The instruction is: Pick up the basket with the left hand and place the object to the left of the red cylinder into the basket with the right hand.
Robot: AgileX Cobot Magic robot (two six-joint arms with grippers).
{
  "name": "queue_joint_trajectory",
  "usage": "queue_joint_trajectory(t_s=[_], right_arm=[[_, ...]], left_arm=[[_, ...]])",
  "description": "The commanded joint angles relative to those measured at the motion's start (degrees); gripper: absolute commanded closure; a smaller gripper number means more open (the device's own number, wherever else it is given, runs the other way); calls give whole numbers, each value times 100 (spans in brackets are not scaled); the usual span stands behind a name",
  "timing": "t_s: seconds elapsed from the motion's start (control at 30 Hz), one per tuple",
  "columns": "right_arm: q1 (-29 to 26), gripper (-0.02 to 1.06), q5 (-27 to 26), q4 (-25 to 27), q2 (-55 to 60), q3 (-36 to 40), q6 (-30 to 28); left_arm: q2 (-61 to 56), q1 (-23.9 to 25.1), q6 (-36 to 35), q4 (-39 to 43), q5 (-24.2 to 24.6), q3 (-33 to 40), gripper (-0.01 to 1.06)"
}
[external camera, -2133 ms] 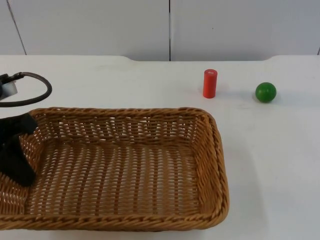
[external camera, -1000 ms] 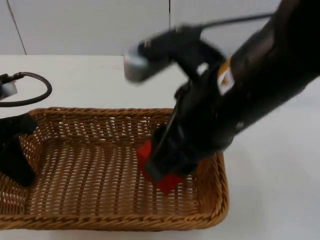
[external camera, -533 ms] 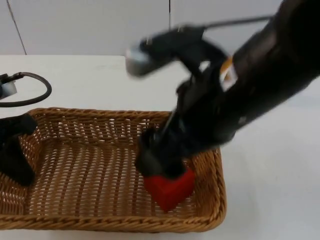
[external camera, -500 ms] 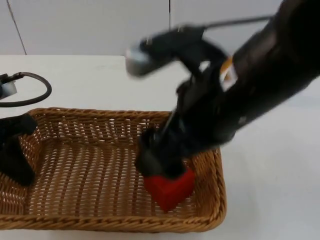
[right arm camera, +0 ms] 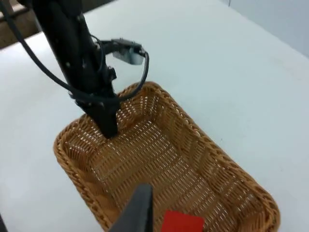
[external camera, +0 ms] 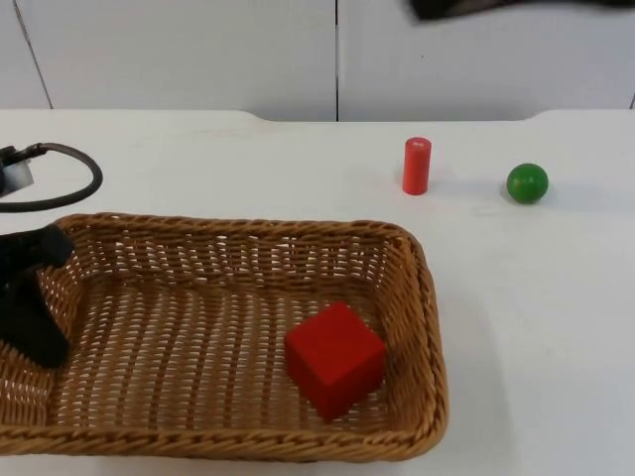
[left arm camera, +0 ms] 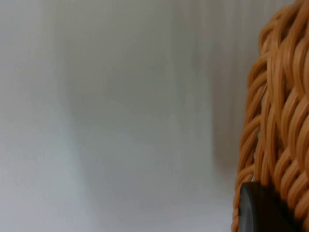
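While the white table (external camera: 536,327) spreads out beneath everything as far as the grey partition wall (external camera: 198,55), we see the wicker basket (external camera: 238,243) as the largest thing on it, lying toward our left side in the top view, its long woven rim (external camera: 228,441) running along the near edge. At the basket's left end our left gripper (external camera: 35,297) is clamped on the wall, one black finger reaching down inside the weave and the basket's left rim gripped between the fingers. From the left wrist view we make out the braided rim (left arm camera: 277,121) close up, with a black fingertip (left arm camera: 258,210) lying against it. From the right wrist view we look down on the whole basket (right arm camera: 227,159) from above, with the left arm (right arm camera: 77,53) standing at its far end. A single black finger of our right gripper (right arm camera: 137,212) juts into that view, and we cannot tell whether that gripper is spread or closed.

Inside the basket, near its right end, lies the red cube (external camera: 335,359), resting on the woven floor and free of both grippers; its red top (right arm camera: 181,223) also shows in the right wrist view. Beyond the basket, on the bare table, the red cylinder (external camera: 417,166) stands upright. Well to its right sits the green ball (external camera: 527,182), apart from everything else.
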Motion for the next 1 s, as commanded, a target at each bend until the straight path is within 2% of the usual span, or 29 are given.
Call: queue_joint_trajectory(t_s=[0.0, 0.1, 0.23, 0.33, 0.37, 0.4, 0.47, 0.67, 0.97], right_arm=[[25, 15, 394, -54, -429, -1, -14], [25, 15, 614, -54, -583, -1, -14], [25, 15, 782, -54, -749, 10, 91], [25, 15, 872, -54, -1010, 200, 91], [25, 15, 872, -54, -1010, 200, 91], [25, 15, 872, -54, -1137, 305, 91], [25, 15, 882, -54, -1494, 585, 131], [25, 15, 882, -54, -2347, 1089, 231], [25, 15, 1050, -68, -3352, 1302, 229]], left_arm=[[-69, 14, 11, -271, 132, -10, 105], [-69, -25, 11, -335, 132, -10, 105], [-69, -283, -233, -335, -178, -10, 105], [-69, -776, -502, -444, -755, -20, 105], [-69, -776, -502, -444, -755, -20, 105], [-69, -1059, -517, -643, -999, -33, 105], [-8, -1412, -614, -794, -1196, -155, 105], [604, -1996, -643, -1274, -1106, -766, 105], [1597, -2507, -727, -1495, -1066, -1354, 105]])
